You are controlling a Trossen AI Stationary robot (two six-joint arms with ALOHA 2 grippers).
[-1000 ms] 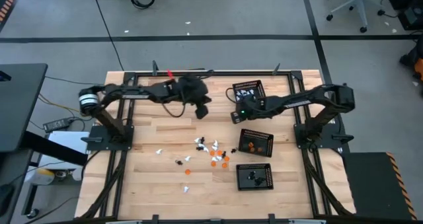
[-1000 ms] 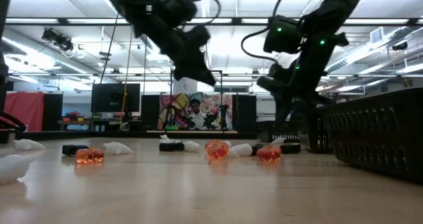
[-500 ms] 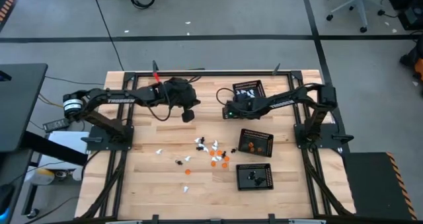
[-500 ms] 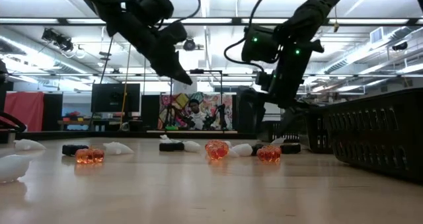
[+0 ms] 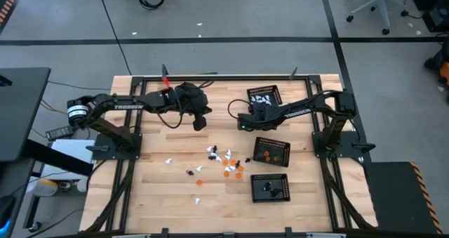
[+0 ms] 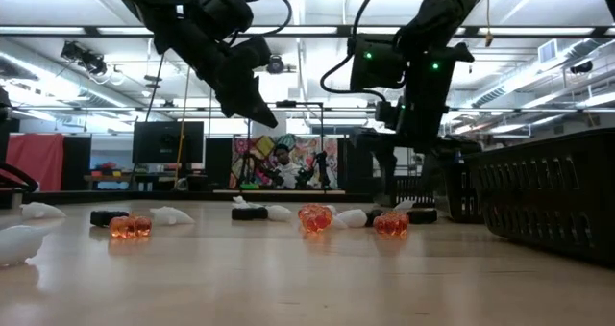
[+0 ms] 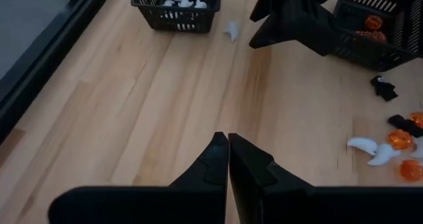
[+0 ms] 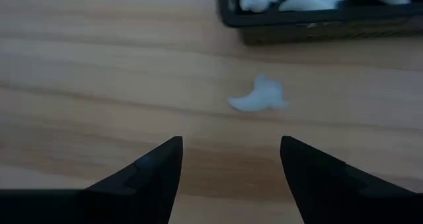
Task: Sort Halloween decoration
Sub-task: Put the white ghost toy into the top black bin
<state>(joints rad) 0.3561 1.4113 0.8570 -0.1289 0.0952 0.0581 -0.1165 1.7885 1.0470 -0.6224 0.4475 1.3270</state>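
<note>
The right pincer (image 8: 228, 161) is hovering wide open and empty over a stray white figure (image 8: 260, 96) lying on the table (image 5: 168, 136) just beside the white-figure tray (image 8: 310, 16), apparently awaiting descent and closure, while the left pincer (image 7: 228, 145) is waiting shut, empty.

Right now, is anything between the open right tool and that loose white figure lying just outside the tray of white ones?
Nothing visible: only bare wood separates the right tool from the white figure, which lies apart from the tray wall.

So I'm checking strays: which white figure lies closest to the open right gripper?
The lone white figure beside the white-filled tray, directly ahead of the right gripper; the others lie mid-table.
</note>
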